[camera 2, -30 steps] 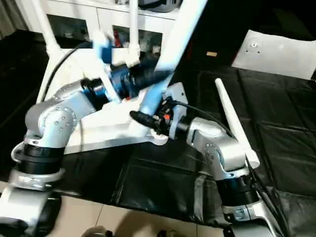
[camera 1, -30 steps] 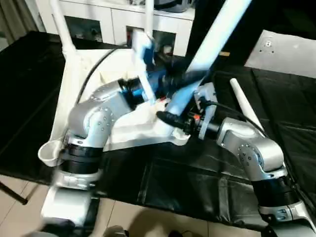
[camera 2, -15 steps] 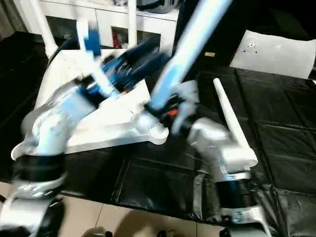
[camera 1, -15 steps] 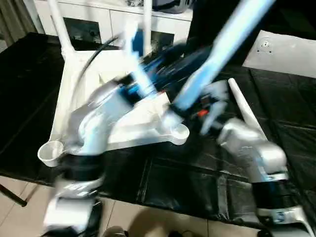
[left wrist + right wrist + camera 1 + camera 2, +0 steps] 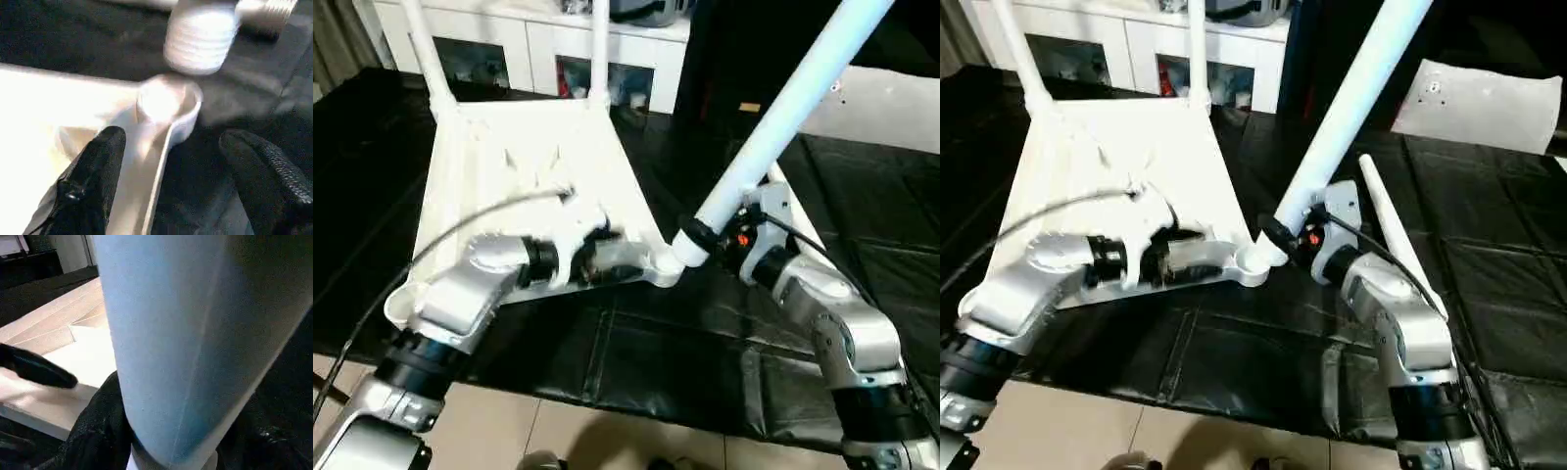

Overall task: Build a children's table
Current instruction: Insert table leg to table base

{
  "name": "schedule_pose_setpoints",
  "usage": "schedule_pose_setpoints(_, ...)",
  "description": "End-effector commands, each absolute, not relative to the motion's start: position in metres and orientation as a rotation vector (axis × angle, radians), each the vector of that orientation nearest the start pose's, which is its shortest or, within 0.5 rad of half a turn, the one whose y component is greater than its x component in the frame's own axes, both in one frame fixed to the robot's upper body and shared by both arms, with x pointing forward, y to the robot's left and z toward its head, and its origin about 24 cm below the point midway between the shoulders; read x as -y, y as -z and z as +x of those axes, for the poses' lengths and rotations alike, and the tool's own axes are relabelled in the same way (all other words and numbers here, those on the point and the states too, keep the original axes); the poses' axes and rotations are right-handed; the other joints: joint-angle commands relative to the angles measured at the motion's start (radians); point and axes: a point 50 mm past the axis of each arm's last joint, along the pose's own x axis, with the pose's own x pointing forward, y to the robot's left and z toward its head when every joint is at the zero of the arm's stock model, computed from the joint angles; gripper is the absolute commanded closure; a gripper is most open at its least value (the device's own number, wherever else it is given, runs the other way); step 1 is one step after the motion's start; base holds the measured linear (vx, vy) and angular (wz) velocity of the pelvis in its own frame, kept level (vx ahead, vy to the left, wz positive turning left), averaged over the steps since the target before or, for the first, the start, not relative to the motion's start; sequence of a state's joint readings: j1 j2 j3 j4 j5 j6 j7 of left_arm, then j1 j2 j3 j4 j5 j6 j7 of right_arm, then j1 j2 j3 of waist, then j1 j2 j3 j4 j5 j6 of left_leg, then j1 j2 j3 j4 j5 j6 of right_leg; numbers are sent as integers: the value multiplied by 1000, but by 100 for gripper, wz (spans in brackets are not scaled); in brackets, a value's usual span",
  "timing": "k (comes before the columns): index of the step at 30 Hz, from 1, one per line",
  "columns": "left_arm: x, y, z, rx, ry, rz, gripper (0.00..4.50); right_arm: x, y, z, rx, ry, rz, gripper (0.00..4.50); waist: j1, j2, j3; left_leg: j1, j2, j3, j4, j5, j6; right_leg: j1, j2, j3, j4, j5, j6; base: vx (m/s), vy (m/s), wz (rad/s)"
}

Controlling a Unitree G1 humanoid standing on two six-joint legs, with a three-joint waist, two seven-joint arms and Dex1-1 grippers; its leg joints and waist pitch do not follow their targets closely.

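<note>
The white table top [image 5: 529, 166] lies upside down on the black mat, with two legs [image 5: 423, 49] [image 5: 598, 49] standing in its far corners. My right gripper [image 5: 700, 235] is shut on a third leg [image 5: 783, 108], which is tilted up to the right. Its threaded end [image 5: 200, 36] hovers just above the near right corner socket [image 5: 168, 100]. My left gripper [image 5: 607, 257] is open and low on the near rim of the top, beside that socket. Its fingers [image 5: 98, 171] stand wide apart either side of the rim. A fourth leg [image 5: 1386, 235] lies on the mat behind my right arm.
A white cabinet with glass doors [image 5: 538, 49] stands behind the table top. A flat white panel [image 5: 1484, 98] lies at the back right of the black mat [image 5: 666, 362]. The mat's near edge gives onto tiled floor [image 5: 558, 441].
My left arm has dropped from up beside the tilted leg to the top's near rim. My right arm has brought the leg's lower end over the near right corner socket.
</note>
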State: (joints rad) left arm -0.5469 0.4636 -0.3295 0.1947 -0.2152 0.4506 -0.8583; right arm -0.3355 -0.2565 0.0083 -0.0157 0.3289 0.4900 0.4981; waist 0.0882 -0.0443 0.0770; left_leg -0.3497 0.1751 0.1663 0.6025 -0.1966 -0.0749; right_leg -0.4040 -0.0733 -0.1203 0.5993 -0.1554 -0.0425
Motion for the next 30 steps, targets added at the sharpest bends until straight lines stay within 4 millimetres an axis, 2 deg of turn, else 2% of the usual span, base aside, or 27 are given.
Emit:
schedule_pose_setpoints(1, -127, -89, 320, -380, 1075, 354, 127, 144, -107, 301, -102, -624, 52, 259, 0, 24, -85, 2, 48, -19, -69, -159, 4, 64, -80, 64, -86, -357, -61, 0, 0, 0)
schedule_pose_setpoints(4, -131, -78, 325, -426, 1081, 379, 134, 143, -107, 299, -105, -625, 48, 259, 0, 23, -85, 2, 43, -18, -69, -162, 11, 66, -79, 62, -93, -382, -44, 0, 0, 0)
schedule_pose_setpoints(7, -132, -75, 326, -436, 1085, 384, 170, 143, -106, 298, -105, -626, 46, 259, 0, 22, -88, 0, 48, -19, -69, -149, 14, 67, -83, 64, -86, -356, -58, 0, 0, 0)
schedule_pose_setpoints(8, -132, -74, 327, -439, 1089, 384, 178, 143, -106, 297, -106, -627, 45, 259, 1, 26, -89, 1, 48, -18, -68, -146, 18, 65, -83, 64, -86, -348, -68, 0, 0, 0)
schedule_pose_setpoints(10, -131, -73, 327, -447, 1101, 374, 183, 142, -105, 296, -107, -628, 44, 259, 1, 26, -90, 1, 50, -18, -69, -141, 18, 66, -84, 65, -83, -330, -78, 0, 0, 0)
schedule_pose_setpoints(12, -131, -72, 329, -449, 1115, 373, 215, 142, -105, 296, -107, -629, 43, 259, 1, 26, -89, 1, 50, -17, -69, -146, 20, 65, -84, 65, -85, -332, -84, 0, 0, 0)
schedule_pose_setpoints(15, -131, -71, 330, -453, 1122, 373, 223, 142, -105, 296, -108, -631, 43, 259, 1, 25, -89, 2, 49, -17, -69, -151, 19, 66, -85, 65, -87, -348, -80, 0, 0, 0)
schedule_pose_setpoints(18, -131, -70, 332, -458, 1119, 378, 263, 141, -105, 296, -108, -634, 41, 259, 2, 24, -88, 1, 50, -18, -70, -150, 20, 66, -86, 65, -86, -354, -79, 0, 0, 0)
schedule_pose_setpoints(21, -133, -68, 334, -474, 1105, 393, 272, 140, -105, 296, -112, -644, 37, 259, 1, 23, -88, 0, 49, -17, -70, -147, 22, 66, -86, 64, -88, -360, -73, 0, 0, 0)
schedule_pose_setpoints(23, -134, -67, 335, -487, 1102, 393, 296, 139, -104, 296, -114, -650, 37, 259, 1, 23, -88, 2, 49, -17, -69, -147, 23, 65, -86, 64, -89, -363, -72, 0, 0, 0)
schedule_pose_setpoints(30, -136, -65, 336, -515, 1113, 404, 350, 137, -103, 295, -119, -659, 34, 259, 3, 23, -88, 1, 52, -18, -70, -144, 22, 66, -88, 65, -85, -342, -85, 0, 0, 0)
